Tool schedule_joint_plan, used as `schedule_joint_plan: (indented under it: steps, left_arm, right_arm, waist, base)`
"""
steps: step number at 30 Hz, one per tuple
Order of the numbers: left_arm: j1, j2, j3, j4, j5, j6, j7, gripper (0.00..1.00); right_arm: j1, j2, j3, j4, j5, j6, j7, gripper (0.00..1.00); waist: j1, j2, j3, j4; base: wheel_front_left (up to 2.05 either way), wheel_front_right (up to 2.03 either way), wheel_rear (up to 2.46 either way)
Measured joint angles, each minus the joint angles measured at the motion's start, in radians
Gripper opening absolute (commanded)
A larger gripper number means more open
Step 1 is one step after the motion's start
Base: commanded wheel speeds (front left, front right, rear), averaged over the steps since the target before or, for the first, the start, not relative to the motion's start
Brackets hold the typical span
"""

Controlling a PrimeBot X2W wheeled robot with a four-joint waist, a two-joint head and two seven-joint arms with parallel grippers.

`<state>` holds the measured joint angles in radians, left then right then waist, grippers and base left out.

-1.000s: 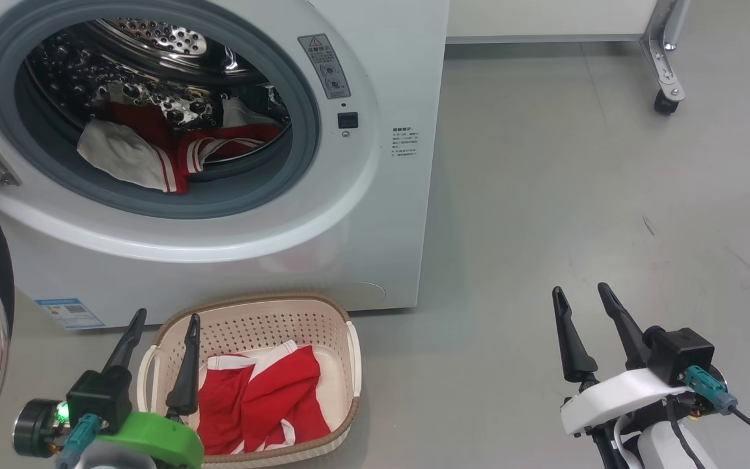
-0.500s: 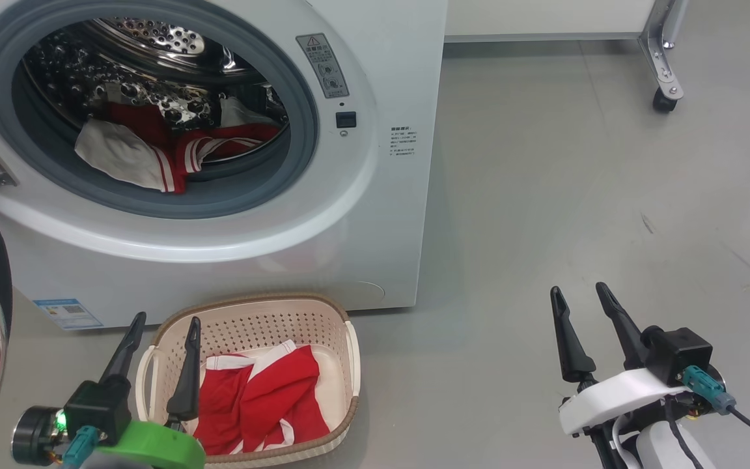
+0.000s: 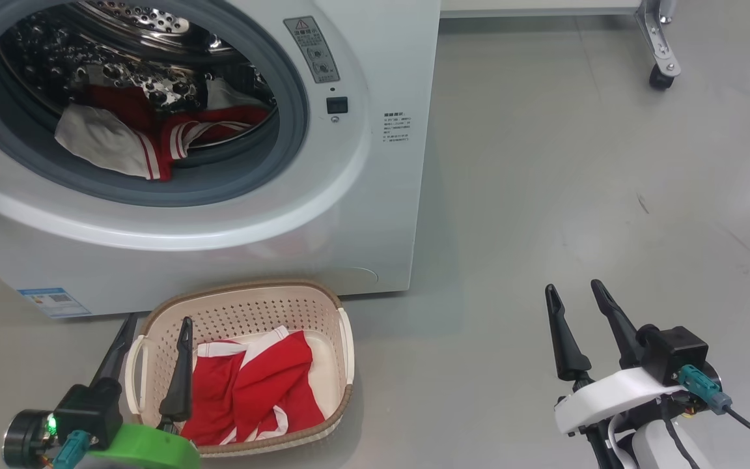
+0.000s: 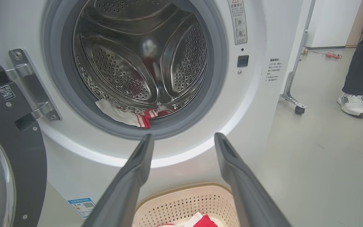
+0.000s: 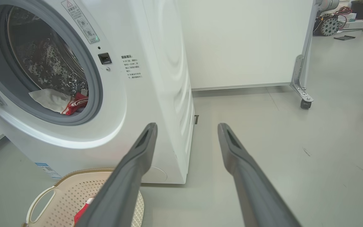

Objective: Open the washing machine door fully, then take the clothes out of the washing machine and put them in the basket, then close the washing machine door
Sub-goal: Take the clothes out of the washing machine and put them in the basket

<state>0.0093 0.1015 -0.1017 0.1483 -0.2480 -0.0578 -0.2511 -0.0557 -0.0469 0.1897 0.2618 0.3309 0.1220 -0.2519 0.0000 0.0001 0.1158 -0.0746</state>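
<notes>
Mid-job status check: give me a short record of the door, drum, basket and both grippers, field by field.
door: washing machine door open, swung out to the left of the washing machine
drum: red and white clothes lying at the front lip, not yet taken out
basket: basket on the floor in front of the machine, red garment inside
left: left gripper open, empty, over the basket's left edge
right: right gripper open, empty, over floor right of the machine
bystander: person's shoe off to the right

White washing machine (image 3: 375,215), door (image 4: 11,176) open at L, red/white clothes (image 3: 127,140) inside, 1 red garment (image 3: 258,384) in cream basket (image 3: 238,316) in front
</notes>
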Motion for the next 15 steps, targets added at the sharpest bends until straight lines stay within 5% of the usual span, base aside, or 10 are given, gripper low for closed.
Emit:
schedule_joint_plan:
  steps: [15]
  left_arm:
    - [-0.131,0.045,0.021,0.031,0.022,-0.009,0.022,1.0]
  right_arm:
    - [-0.041,-0.001,0.031,-0.031,-0.008,0.0,0.0,1.0]
  waist:
    - [0.0,0.0,0.147,-0.039]
  base:
    - [0.0,0.0,0.0]
